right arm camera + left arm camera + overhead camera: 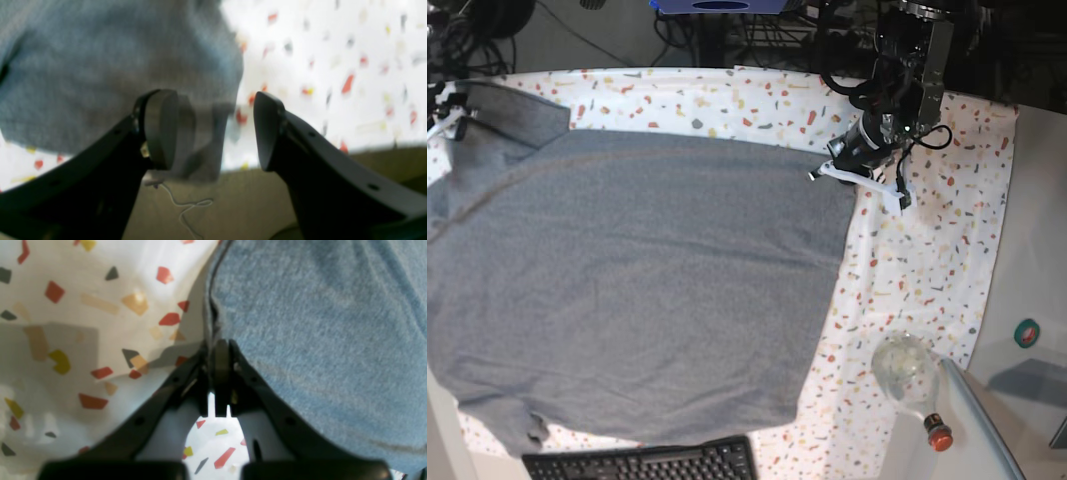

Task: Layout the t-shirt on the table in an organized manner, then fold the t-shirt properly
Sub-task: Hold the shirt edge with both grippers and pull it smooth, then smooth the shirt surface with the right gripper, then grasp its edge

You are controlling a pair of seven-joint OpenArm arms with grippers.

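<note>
Layout step: t-shirt (pixel 637 290) spread across bench (pixel 927 260), hem side toward my left end effector (pixel 220 350), which pinches shirt edge, jaws clamped. Right end effector (pixel 213 130) gapes wide at far sleeve, cloth beside one pad, not gripped. Next: flatten, then fold

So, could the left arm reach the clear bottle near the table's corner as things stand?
Probably not yet: the left gripper is shut on the t-shirt hem, well away from the bottle, though nothing blocks the way.
</note>
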